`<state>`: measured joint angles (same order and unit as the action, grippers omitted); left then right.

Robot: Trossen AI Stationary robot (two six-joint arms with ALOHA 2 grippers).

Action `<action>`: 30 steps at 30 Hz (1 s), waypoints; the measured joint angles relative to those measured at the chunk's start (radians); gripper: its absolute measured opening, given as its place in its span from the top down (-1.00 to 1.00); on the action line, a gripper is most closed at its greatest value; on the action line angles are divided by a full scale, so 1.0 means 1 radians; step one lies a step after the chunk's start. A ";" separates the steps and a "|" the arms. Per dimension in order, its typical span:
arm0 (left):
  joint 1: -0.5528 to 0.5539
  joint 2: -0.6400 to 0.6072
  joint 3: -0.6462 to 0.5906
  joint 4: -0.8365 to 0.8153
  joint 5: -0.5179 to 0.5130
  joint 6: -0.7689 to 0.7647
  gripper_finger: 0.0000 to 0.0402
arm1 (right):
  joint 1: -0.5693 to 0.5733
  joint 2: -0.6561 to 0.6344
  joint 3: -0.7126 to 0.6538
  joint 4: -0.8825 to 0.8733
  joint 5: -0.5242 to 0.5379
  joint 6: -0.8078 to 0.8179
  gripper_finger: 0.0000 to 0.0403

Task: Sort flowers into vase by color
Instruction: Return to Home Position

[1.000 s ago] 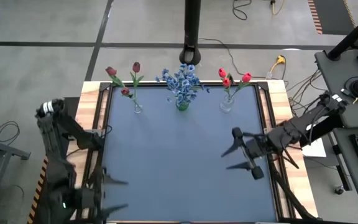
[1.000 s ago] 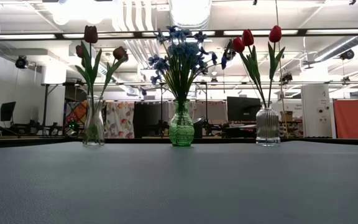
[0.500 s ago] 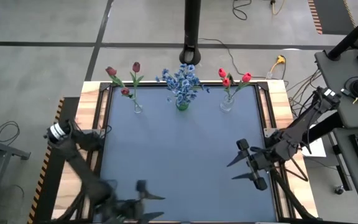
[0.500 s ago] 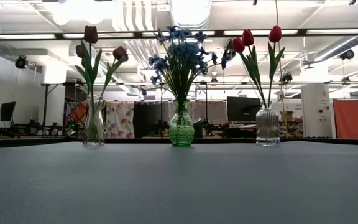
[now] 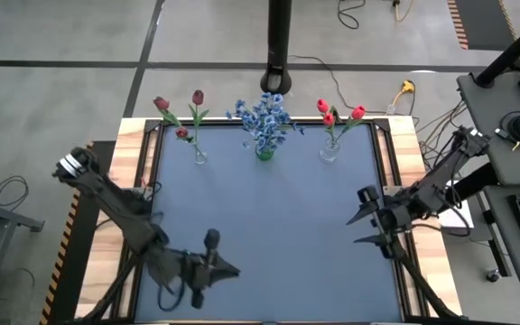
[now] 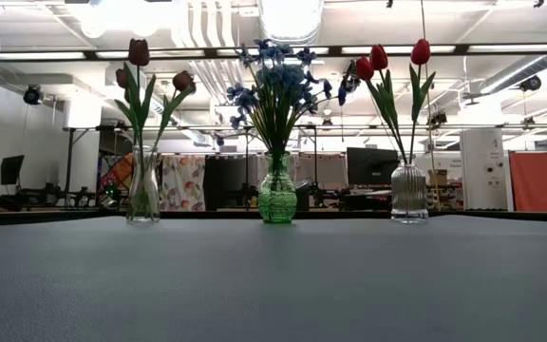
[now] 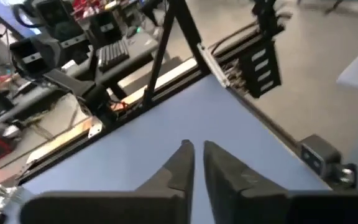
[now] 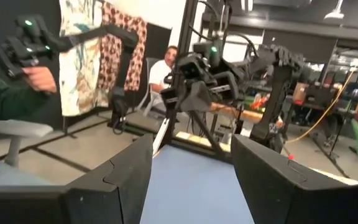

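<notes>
Three vases stand along the table's far edge. The left clear vase (image 5: pixel 199 155) holds dark maroon tulips (image 6: pixel 139 52). The green vase (image 6: pixel 277 195) in the middle holds blue blossoms (image 5: pixel 264 116). The right clear vase (image 6: pixel 408 193) holds red tulips (image 5: pixel 325 110). My left gripper (image 5: pixel 230 269) hovers over the mat near the front edge, left of the middle, shut with nothing between its fingers (image 7: pixel 180 163). Near the table's right edge my right gripper (image 5: pixel 362 221) stands open and empty (image 8: pixel 191 180). Neither gripper shows in the low view.
The blue mat (image 5: pixel 269 208) lies bare between the vases and the grippers, inside a wooden rim (image 5: pixel 404 181). A dark camera post (image 5: pixel 278 45) stands behind the green vase. Beyond the table a person's hand (image 8: pixel 39 74) holds a device, and another person (image 8: pixel 166 65) sits.
My left gripper has swung from the table's near left corner toward the right along the front edge, turned, and shut on nothing. My right gripper has drawn back a little toward the table's right edge, still open. The vases and flowers stay as they were.
</notes>
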<state>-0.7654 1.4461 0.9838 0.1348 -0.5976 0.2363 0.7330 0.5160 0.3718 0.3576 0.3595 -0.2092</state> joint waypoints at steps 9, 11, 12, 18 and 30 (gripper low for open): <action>0.031 -0.333 -0.379 0.230 0.042 -0.042 0.99 | 0.000 -0.163 -0.084 0.010 0.000 -0.037 -0.04; 0.036 -0.400 -0.442 0.234 0.051 -0.048 1.00 | 0.000 -0.190 -0.103 0.026 0.000 -0.047 -0.04; 0.040 -0.433 -0.468 0.232 0.058 -0.053 1.00 | 0.000 -0.204 -0.111 0.028 0.000 -0.052 -0.04; 0.057 -0.628 -0.595 0.229 0.062 -0.061 1.00 | -0.001 -0.284 -0.138 0.028 0.009 -0.072 -0.04; 0.108 -0.916 -0.686 -0.029 0.062 -0.126 1.00 | -0.076 -0.365 -0.166 0.030 0.045 -0.107 -0.04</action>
<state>-0.6575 0.5305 0.2977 0.1062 -0.5358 0.1102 0.6572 0.1508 0.2053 0.3877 0.4045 -0.3164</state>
